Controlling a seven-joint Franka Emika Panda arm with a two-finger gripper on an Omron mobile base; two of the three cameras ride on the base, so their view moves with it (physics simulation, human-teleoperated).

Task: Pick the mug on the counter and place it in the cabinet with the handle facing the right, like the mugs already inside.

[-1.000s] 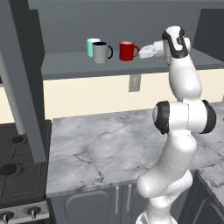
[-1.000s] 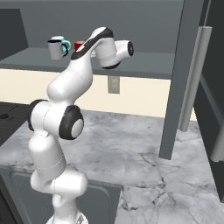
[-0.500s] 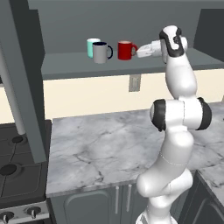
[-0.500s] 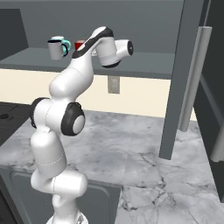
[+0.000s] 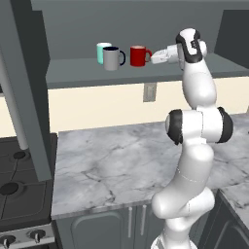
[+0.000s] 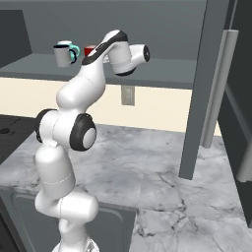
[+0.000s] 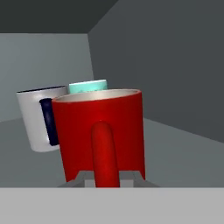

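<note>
Left base view: red mug [image 5: 139, 56] sits on the cabinet [image 5: 146, 78] shelf beside the grey mug [image 5: 113, 59], jaws pinching its right-pointing handle [image 7: 105, 153]; best release gently, then withdraw straight without nudging.

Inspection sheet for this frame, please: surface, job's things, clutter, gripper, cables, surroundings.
Surface: marble counter, nothing standing on it.
Job's things: red mug upright on the cabinet shelf, right of the grey mug; its handle points right, toward the hand.
Clutter: grey mug and teal mug on the shelf; the red mug does not touch them.
Gripper: gripper shut on the handle, mug not released.
Cables: nothing seen.
Surroundings: stove at left, wall outlet under the shelf, open cabinet door.
</note>
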